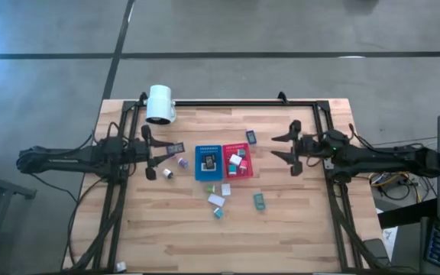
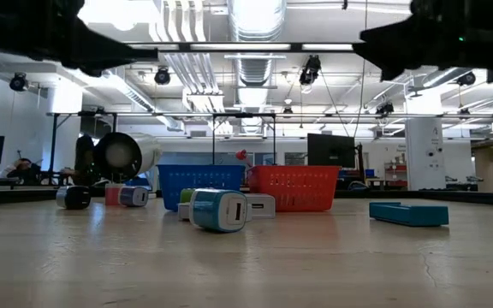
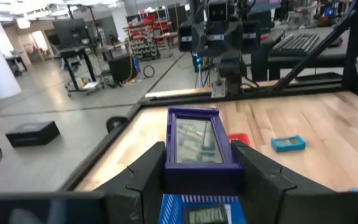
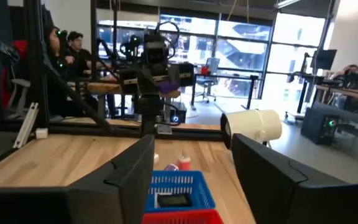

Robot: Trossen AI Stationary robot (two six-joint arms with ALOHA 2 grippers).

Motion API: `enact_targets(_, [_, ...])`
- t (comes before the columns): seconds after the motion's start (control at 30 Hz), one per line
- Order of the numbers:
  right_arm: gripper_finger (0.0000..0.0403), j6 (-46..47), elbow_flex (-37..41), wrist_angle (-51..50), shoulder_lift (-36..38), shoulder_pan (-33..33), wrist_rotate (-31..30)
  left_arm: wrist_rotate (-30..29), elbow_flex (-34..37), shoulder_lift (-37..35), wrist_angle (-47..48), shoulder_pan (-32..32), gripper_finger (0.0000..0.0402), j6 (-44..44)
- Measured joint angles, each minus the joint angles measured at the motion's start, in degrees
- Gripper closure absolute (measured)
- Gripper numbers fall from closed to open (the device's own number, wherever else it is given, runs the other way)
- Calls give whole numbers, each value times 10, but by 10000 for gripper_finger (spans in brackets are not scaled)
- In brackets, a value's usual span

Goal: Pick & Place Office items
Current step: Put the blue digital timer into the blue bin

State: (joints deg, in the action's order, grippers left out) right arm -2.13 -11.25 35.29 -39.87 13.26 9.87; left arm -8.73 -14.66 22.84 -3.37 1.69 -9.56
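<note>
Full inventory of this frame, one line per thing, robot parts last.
Blue perforated plastic tray: one, table centre, dark item inside.
Red perforated plastic tray: one, touching the blue tray's right side, white and teal blocks inside.
Big white cylinder: one, lying at the table's far left edge.
Loose small blocks: several, white, teal, purple, on the wood near the trays.
Flat teal block: one, right of them.
Purple-framed flat block: one, in the left gripper.
People: at least three, seated beyond the table.
Left gripper: shut on that block.
Right gripper: open, empty, right of the trays.
</note>
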Motion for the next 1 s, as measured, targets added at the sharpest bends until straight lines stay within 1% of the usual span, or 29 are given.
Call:
enact_targets(0.1, [224,-6,27,0,39,0,-8,0,23,-20,-1,0,242,10])
enact_targets(0.23, [281,-18,45,0,74,0,-11,0,58,-49,-9,0,242,18])
enact_targets(0.4, [363,-30,53,-2,84,0,-11,0,99,-80,-26,0,242,35])
enact_targets(0.47, [386,-30,52,2,81,0,-12,0,109,-89,-27,0,242,41])
enact_targets(0.6, [390,-26,48,4,72,0,-13,0,118,-100,-29,0,242,52])
enact_targets(0.77, [390,-28,43,9,60,0,-15,-1,111,-93,-29,0,242,60])
enact_targets(0.9, [390,-38,43,21,48,0,-17,-1,74,-60,-30,0,242,43])
enact_targets(1.0, [390,-37,43,34,38,0,-25,-1,33,-6,-23,1,242,38])
